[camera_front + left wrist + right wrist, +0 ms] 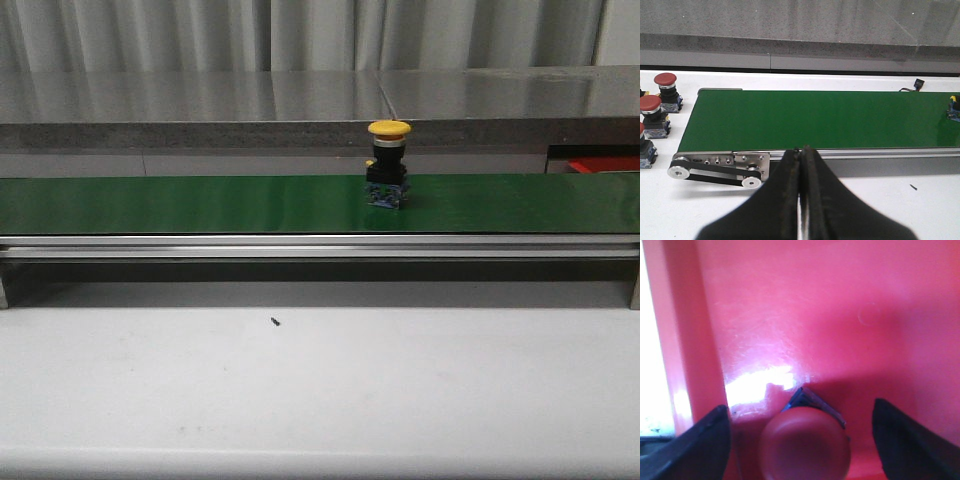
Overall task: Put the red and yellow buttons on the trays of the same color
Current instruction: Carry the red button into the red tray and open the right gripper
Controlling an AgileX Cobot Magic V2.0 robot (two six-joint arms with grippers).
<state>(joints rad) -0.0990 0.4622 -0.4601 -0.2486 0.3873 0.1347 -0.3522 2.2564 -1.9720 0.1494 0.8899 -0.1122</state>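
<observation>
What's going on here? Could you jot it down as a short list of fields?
belt: green conveyor belt
on belt: one yellow button, upright
beside belt: red buttons waiting on the table
left gripper: shut, empty, near the belt
right gripper: open over a red button
under it: red tray

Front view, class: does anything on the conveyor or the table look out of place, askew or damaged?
Nothing looks damaged or spilled. The yellow button stands upright on the green belt, right of centre. The only stray item is a tiny dark speck on the white table before the conveyor; it is too small to identify.
</observation>
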